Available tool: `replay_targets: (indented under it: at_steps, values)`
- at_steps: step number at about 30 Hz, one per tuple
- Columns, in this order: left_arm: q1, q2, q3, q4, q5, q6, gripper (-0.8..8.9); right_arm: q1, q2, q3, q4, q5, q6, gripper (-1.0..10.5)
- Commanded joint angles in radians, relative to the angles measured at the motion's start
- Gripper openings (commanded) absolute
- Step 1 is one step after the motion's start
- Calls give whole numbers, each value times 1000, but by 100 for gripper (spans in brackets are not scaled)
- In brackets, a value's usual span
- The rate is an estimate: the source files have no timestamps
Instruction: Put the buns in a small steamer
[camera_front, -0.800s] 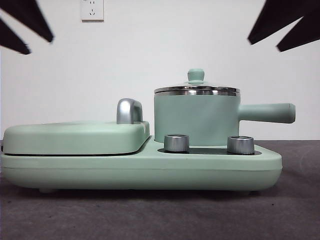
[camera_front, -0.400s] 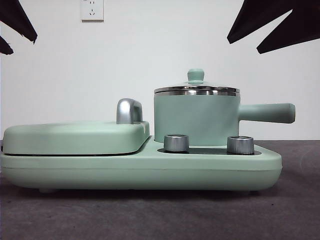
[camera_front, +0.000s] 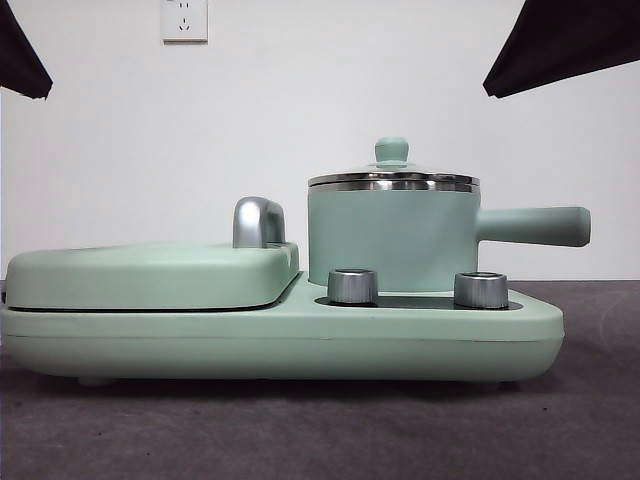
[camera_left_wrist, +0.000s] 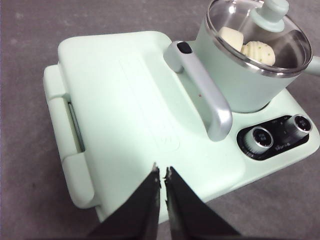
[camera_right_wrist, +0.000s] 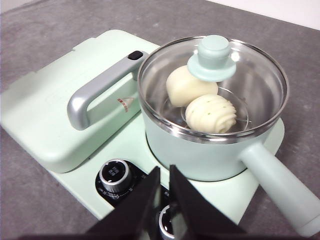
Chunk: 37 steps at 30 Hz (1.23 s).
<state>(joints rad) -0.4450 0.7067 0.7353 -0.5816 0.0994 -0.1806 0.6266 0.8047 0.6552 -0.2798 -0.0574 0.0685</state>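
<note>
Our left pincer (camera_left_wrist: 161, 172) hangs above the flat cover (camera_left_wrist: 127, 100) of the cooker, its jaws drawn almost together with only a sliver of gap and nothing between them. Our right pincer (camera_right_wrist: 162, 172) is just as narrow and empty, poised over the two dials (camera_right_wrist: 116, 175) in front of the pot (camera_right_wrist: 200, 150). In the front view both arms show only as dark tips, one at ten o'clock and one at two o'clock. The pot stands on the cooker (camera_front: 300, 335), its long handle (camera_front: 535, 226) pointing to three o'clock, and the glass lid (camera_right_wrist: 250, 75) with its green knob (camera_right_wrist: 212, 59) sits on the steel rim. Through the glass we see both buns inside on a wire rack: the smooth bun (camera_right_wrist: 184, 85) and the ribbed bun (camera_right_wrist: 211, 114) touching one another. The cooker rests on the grey tabletop (camera_front: 300, 430).
</note>
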Motion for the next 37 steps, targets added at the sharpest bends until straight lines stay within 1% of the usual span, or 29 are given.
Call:
replay_targets:
  at_steps: [1, 11, 13, 14, 15, 16, 19, 22, 26, 29, 34, 37]
  values:
    - [-2, 2, 3, -11, -3, -7, 16, 7, 1, 7, 11, 0, 10, 16]
    - [-2, 2, 3, -6, -3, -3, 16, 7, 1, 7, 11, 2, 10, 16]
    - [5, -8, 3, 0, -16, 48, 16, 7, 1, 7, 11, 2, 10, 16]
    - [14, -14, 3, -5, -16, 98, 16, 7, 1, 7, 11, 2, 10, 16]
    - [27, -21, 2, -11, -16, 129, 16, 7, 1, 7, 11, 2, 10, 16]
    - [45, -32, -1, -18, -16, 121, 16, 7, 1, 7, 11, 2, 10, 16]
    - [112, -88, -27, -19, -14, 55, 16, 7, 1, 7, 11, 2, 10, 16]
    - [198, -172, -113, 68, -14, 31, 16, 7, 1, 7, 11, 2, 10, 16]
    - [309, -303, -280, 230, -18, 39, 16, 7, 1, 7, 11, 2, 10, 16]
    - [370, -400, -403, 342, -19, 57, 16, 7, 1, 7, 11, 2, 10, 16]
    - [427, -529, -555, 453, -24, 67, 16, 7, 1, 7, 11, 2, 10, 16]
    - [446, -587, -617, 482, -24, 67, 16, 7, 1, 7, 11, 2, 10, 16]
